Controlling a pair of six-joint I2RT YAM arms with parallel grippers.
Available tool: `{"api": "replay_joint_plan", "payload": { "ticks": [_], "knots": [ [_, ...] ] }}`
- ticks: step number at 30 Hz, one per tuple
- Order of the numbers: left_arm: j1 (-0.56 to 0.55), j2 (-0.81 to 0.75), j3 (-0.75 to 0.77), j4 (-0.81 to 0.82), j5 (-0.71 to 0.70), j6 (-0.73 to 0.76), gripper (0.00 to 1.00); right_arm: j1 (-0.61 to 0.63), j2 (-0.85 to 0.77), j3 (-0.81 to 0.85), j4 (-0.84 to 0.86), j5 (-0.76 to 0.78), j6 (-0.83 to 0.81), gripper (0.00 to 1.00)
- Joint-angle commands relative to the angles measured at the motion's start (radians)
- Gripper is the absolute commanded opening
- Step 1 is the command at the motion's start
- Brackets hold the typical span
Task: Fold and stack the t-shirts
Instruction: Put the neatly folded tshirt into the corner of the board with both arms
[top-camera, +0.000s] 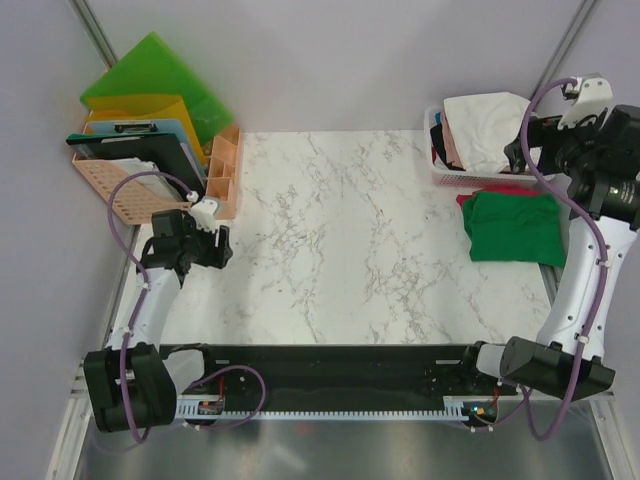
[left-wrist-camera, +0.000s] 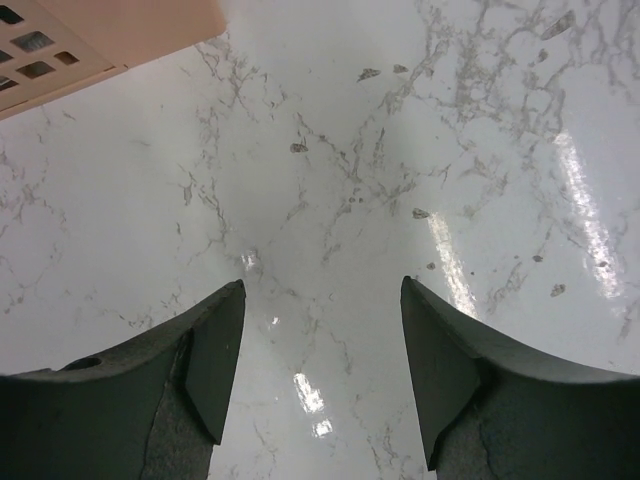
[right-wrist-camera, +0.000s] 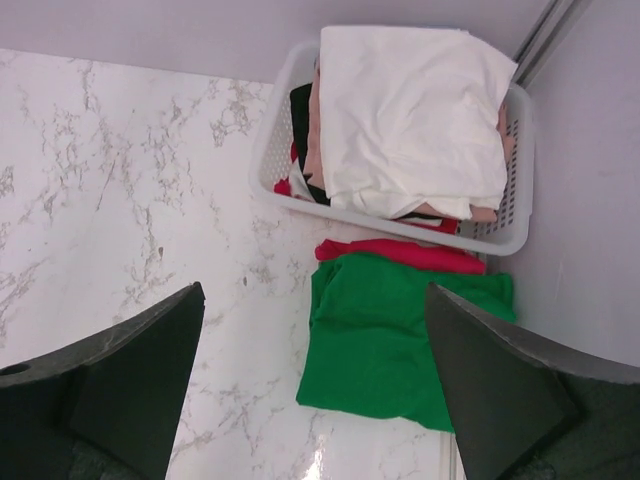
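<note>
A white basket (right-wrist-camera: 275, 150) at the far right is piled with clothes, a white tee (right-wrist-camera: 410, 110) on top. Just near of it, a folded green tee (right-wrist-camera: 385, 330) is laid on a red tee (right-wrist-camera: 400, 252) on the bench (top-camera: 330, 230). Both the left hand (left-wrist-camera: 320, 330) and the right hand (right-wrist-camera: 315, 340) are held spread, grasping nothing.
</note>
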Motion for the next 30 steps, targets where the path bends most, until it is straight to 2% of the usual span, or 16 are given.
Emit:
{"api": "replay_joint_plan", "payload": {
  "ticks": [1, 3, 4, 6, 8, 9, 11, 14, 15, 17, 19, 22, 24, 26, 30],
  "knots": [
    [0.124, -0.079, 0.099, -0.025, 0.24, -0.023, 0.7, -0.024, -0.036, -0.132, -0.052, 0.002, -0.025, 0.98],
    [0.256, -0.096, 0.163, -0.032, 0.317, -0.046, 0.7, -0.051, -0.044, -0.181, -0.061, -0.042, -0.028, 0.98],
    [0.287, -0.107, 0.179, -0.03, 0.333, -0.049, 0.7, -0.082, -0.047, -0.22, -0.065, -0.056, -0.025, 0.98],
    [0.354, -0.141, 0.199, -0.012, 0.309, -0.051, 0.7, -0.128, -0.053, -0.254, -0.065, -0.087, -0.022, 0.98],
    [0.367, -0.164, 0.2, 0.014, 0.171, -0.052, 0.7, -0.146, -0.076, -0.31, -0.02, -0.084, 0.003, 0.98],
    [0.372, -0.171, 0.184, 0.031, 0.028, -0.073, 0.7, -0.148, -0.099, -0.362, 0.003, -0.081, 0.018, 0.98],
    [0.378, -0.197, 0.161, 0.082, -0.05, -0.074, 0.7, -0.148, -0.129, -0.419, 0.098, -0.078, 0.07, 0.98],
    [0.378, -0.236, 0.09, 0.131, -0.115, -0.084, 0.7, -0.143, -0.184, -0.488, 0.195, 0.02, 0.102, 0.98],
    [0.378, -0.26, 0.063, 0.151, -0.11, -0.094, 0.7, -0.143, -0.228, -0.526, 0.227, 0.133, 0.106, 0.98],
    [0.378, -0.279, 0.04, 0.163, -0.077, -0.092, 0.71, -0.143, -0.279, -0.576, 0.336, 0.231, 0.106, 0.98],
    [0.378, -0.308, 0.015, 0.179, 0.001, -0.104, 0.73, -0.143, -0.311, -0.62, 0.364, 0.299, 0.1, 0.98],
    [0.379, -0.307, 0.016, 0.156, 0.147, -0.146, 0.8, -0.143, -0.253, -0.654, 0.357, 0.284, 0.106, 0.98],
    [0.379, -0.296, 0.053, 0.119, 0.237, -0.164, 0.8, -0.143, -0.183, -0.65, 0.292, 0.246, 0.118, 0.98],
    [0.379, -0.288, 0.087, 0.065, 0.285, -0.158, 0.8, -0.143, -0.166, -0.668, 0.284, 0.172, 0.124, 0.98],
    [0.379, -0.323, 0.113, -0.008, 0.331, -0.067, 0.81, -0.143, -0.23, -0.734, 0.343, 0.143, 0.144, 0.98]
  ]
}}
